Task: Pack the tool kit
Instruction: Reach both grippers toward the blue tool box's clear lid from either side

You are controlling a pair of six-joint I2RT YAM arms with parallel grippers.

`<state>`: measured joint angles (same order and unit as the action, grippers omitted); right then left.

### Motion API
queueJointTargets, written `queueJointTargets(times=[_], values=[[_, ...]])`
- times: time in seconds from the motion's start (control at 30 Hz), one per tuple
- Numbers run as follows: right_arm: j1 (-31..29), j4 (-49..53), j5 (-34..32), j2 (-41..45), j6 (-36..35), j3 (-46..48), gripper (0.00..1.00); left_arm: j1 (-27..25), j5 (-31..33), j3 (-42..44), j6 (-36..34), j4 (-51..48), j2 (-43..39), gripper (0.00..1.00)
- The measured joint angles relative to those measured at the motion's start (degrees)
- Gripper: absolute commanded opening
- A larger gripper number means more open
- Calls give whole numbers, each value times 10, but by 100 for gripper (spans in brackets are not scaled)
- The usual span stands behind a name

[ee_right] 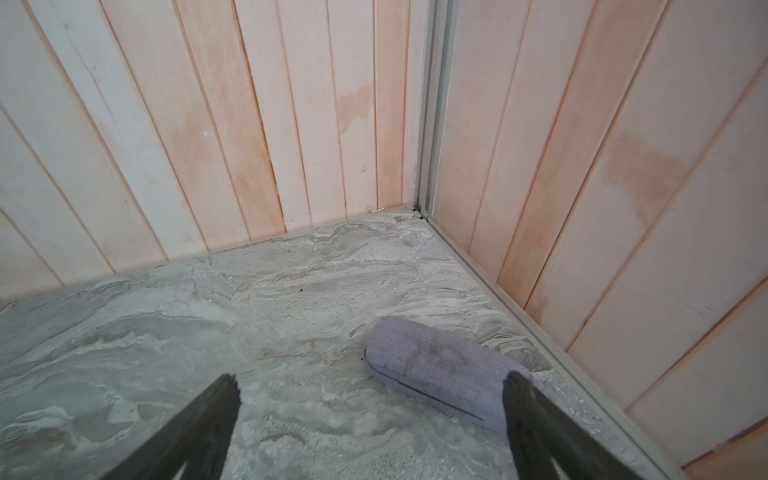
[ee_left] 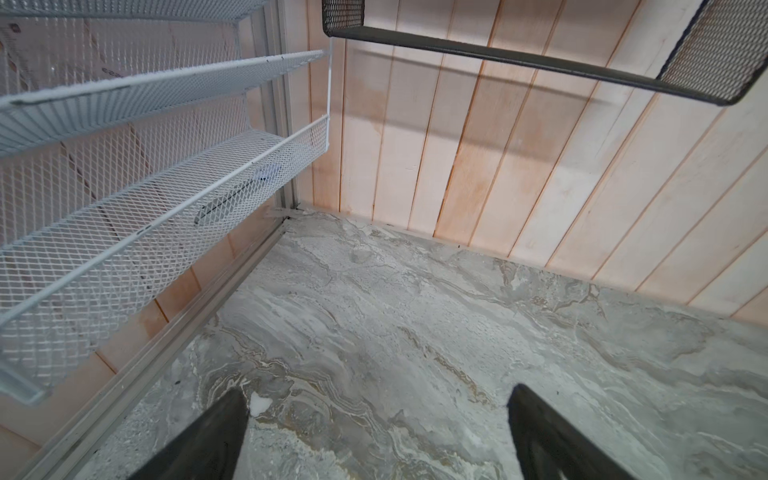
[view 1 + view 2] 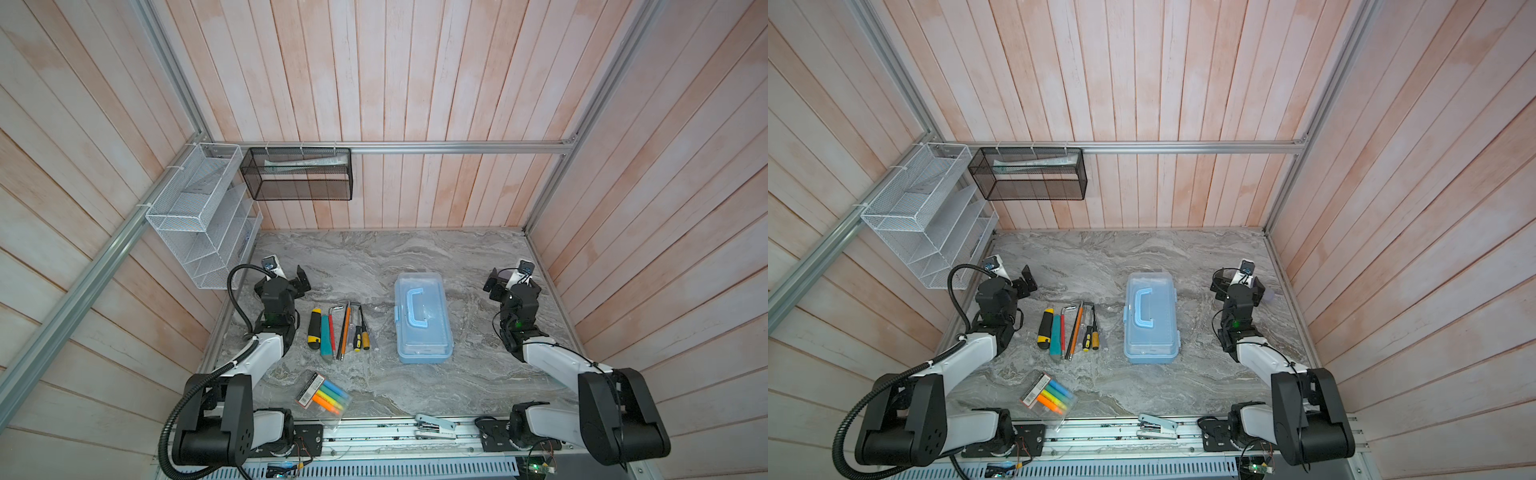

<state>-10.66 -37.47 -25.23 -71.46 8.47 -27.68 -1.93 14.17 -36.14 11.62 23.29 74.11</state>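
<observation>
Nearest the front edge, a stapler (image 3: 434, 427) is lying on the rail, and a packet of highlighters (image 3: 324, 397) is lying just behind it. Mid-table, a row of hand tools (image 3: 340, 328) is lying left of the tool kit (image 3: 422, 318), which is sitting with its lid closed. Farther back, the left gripper (image 2: 378, 390) and the right gripper (image 1: 370, 376) are hovering with jaws spread wide, gripping nothing. A lilac case (image 1: 436, 370) is lying beside the right gripper.
</observation>
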Motion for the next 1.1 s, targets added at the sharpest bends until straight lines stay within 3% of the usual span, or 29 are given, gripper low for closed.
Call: queueJointTargets(times=[0.2,0.37,0.7,1.1], values=[[-98,166,-30,57,54,-70,98,-19,-100,-52,53,-125,-44,100],[-152,299,-4,87,119,-145,92,-59,-180,-66,86,-212,-44,100],[-227,457,156,9,187,-309,84,-131,-319,-66,131,-271,-38,96],[-231,559,344,-97,207,-371,69,-226,-367,-52,201,-210,33,86]])
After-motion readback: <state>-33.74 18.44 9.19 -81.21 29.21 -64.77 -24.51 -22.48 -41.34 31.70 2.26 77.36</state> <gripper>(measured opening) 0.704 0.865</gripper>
